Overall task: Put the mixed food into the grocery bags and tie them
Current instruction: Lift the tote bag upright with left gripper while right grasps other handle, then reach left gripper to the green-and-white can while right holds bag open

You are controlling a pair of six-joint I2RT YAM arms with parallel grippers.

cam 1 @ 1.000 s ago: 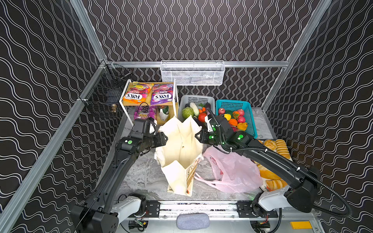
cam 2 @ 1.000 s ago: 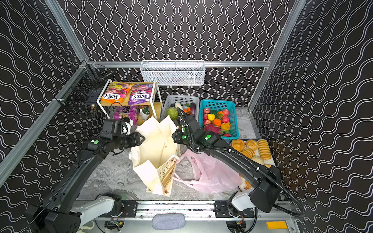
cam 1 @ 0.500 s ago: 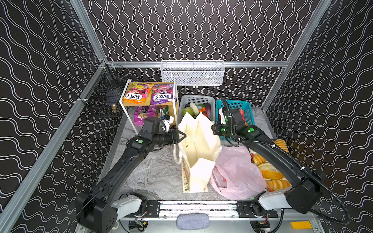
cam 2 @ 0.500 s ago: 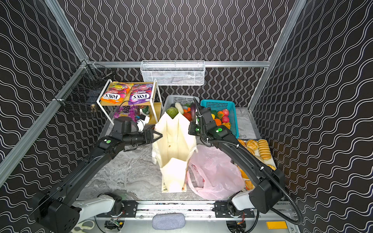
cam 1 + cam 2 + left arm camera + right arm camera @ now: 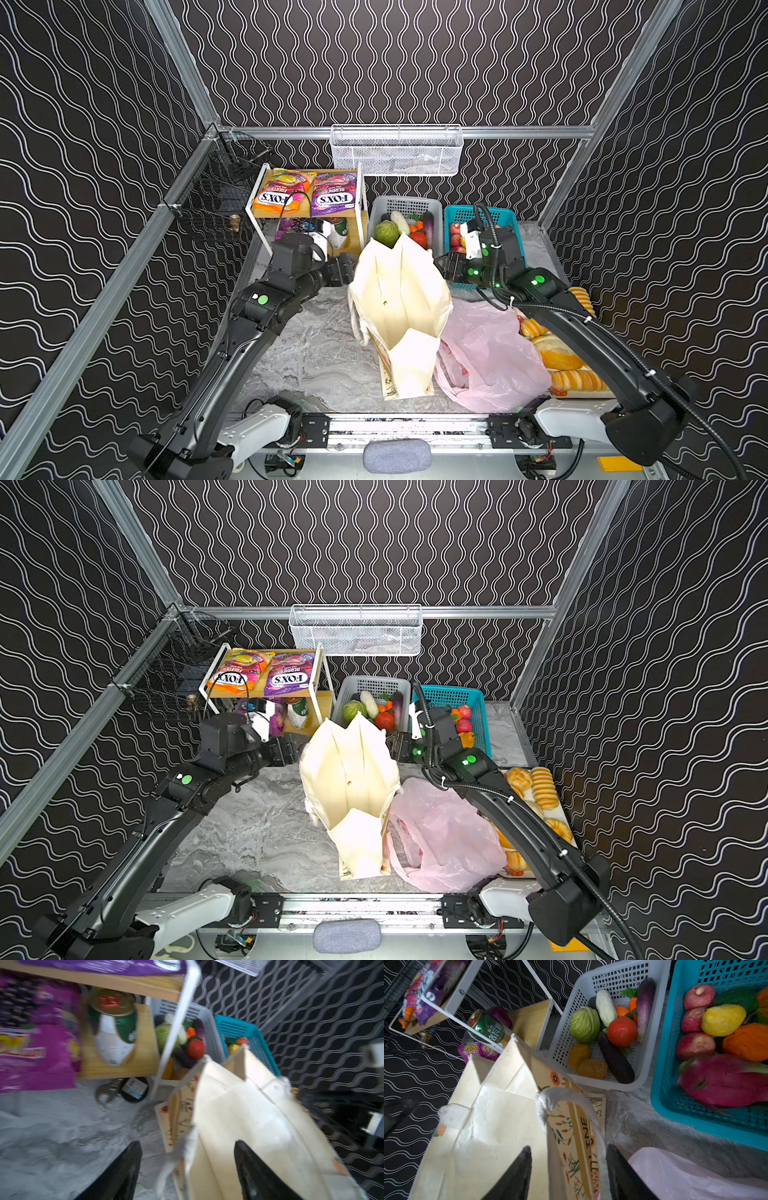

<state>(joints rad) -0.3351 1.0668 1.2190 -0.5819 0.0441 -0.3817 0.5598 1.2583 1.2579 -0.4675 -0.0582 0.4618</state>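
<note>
Tote (image 5: pixel 403 299), cream canvas with a printed side, stands upright and open-mouthed on the grey marble tabletop (image 5: pixel 316 353); no food shows inside. The thin translucent pink plastic bag (image 5: pixel 490 357) lies slumped against its right flank. The pink dragon fruit (image 5: pixel 720 1080) lies in the teal plastic basket (image 5: pixel 662 1084). The small green can (image 5: pixel 488 1028) rests on the white-framed wooden shelf (image 5: pixel 143 1047). The left gripper (image 5: pixel 187 1144) has its fingers apart astride the near rim, pinching nothing. The right gripper (image 5: pixel 569 1147) is likewise spread over the opposite wall and its white rope handle (image 5: pixel 571 1095). Judged step: freeing the stood-up tote. Recommendation: draw each arm straight off the rim with the jaws wide, so that neither handle nor cloth snags and the tote neither tips nor folds shut.
</note>
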